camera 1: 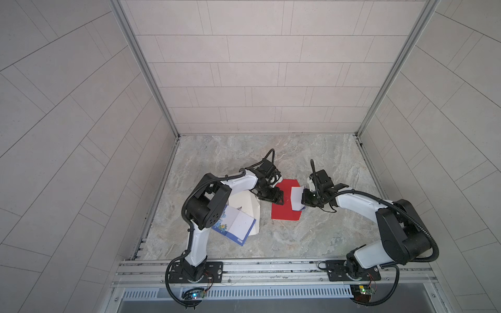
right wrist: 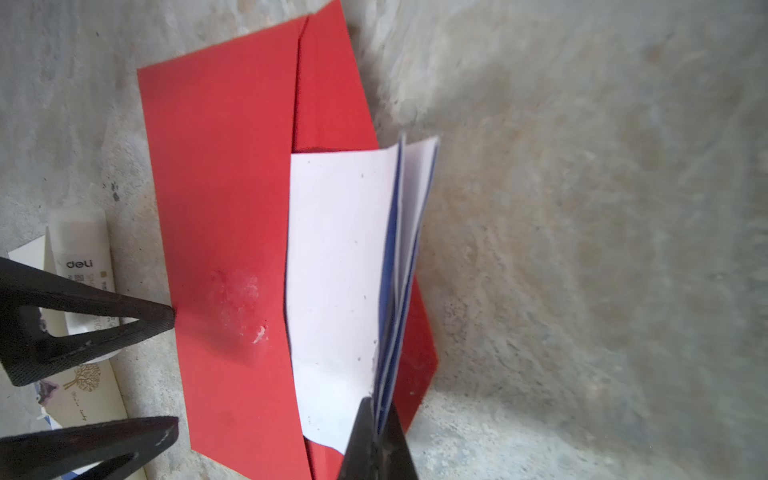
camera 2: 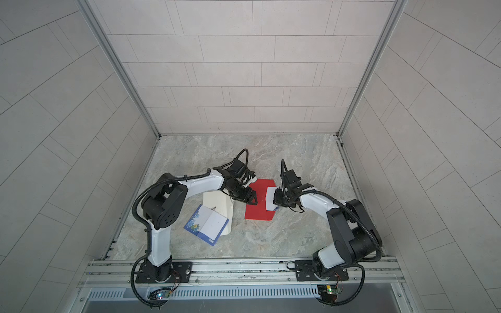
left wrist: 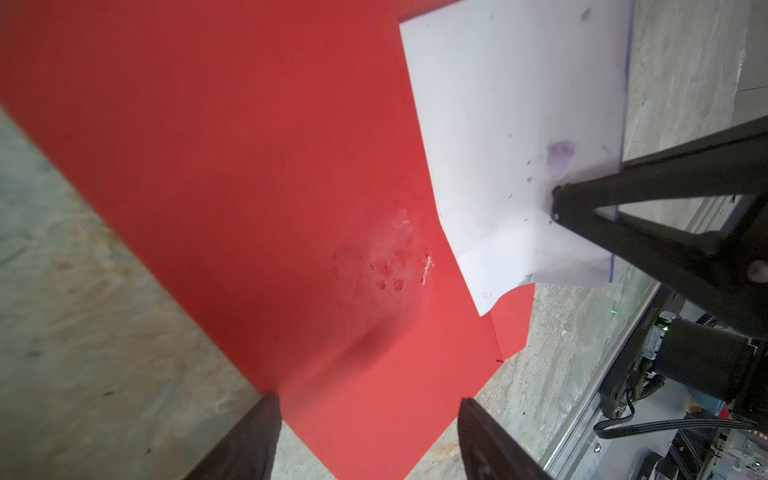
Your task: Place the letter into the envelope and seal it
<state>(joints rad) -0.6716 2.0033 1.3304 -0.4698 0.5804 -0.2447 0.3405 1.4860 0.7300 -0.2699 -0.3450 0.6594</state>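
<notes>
The red envelope (camera 1: 282, 208) (camera 2: 256, 208) lies flat on the marble table, its flap open on the side toward my right arm. My right gripper (camera 1: 303, 199) (right wrist: 376, 415) is shut on the letter (camera 1: 296, 197) (right wrist: 338, 270), a folded white sheet with blue edges. The letter stands tilted over the flap, and its far edge seems tucked into the pocket mouth. My left gripper (camera 1: 280, 197) (left wrist: 368, 405) is open at the envelope's opposite edge. One corner of the envelope (left wrist: 249, 187) lies between its fingertips (right wrist: 160, 316), which grip nothing.
A white glue stick (right wrist: 83, 257) lies beside my left gripper on a cream card (camera 1: 245, 207). A blue floral booklet (camera 1: 234, 225) lies open near the left arm's base. Tiled walls close in the table on three sides.
</notes>
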